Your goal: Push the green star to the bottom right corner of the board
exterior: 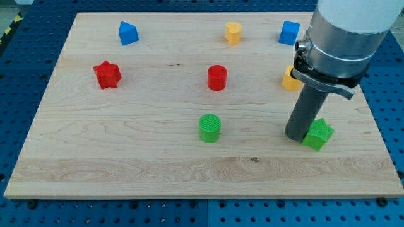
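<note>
The green star (318, 133) lies on the wooden board (126, 157) at the view's right, somewhat above the bottom right corner. My tip (296, 136) rests on the board right against the star's left side. The rod rises from it into the arm's grey body at the view's top right.
A green cylinder (209, 128) stands at the centre bottom. A red cylinder (216, 77) and a red star (107, 74) lie in the middle row. A blue block (127, 33), a yellow block (233, 33) and a blue cube (290, 32) line the top. A yellow block (290, 79) is partly hidden behind the arm.
</note>
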`<action>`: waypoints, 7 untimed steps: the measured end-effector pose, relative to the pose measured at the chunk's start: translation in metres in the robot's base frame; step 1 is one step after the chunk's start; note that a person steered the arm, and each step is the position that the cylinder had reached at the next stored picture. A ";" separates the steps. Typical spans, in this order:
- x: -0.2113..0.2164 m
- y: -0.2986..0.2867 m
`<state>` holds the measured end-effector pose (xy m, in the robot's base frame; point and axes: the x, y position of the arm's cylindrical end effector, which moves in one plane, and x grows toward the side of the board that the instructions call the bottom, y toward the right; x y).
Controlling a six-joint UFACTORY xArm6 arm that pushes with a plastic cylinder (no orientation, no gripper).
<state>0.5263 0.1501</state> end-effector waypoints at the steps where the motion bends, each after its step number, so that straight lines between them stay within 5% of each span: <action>1: 0.007 0.000; 3: -0.024 0.002; 5: 0.003 0.043; 7: 0.006 0.014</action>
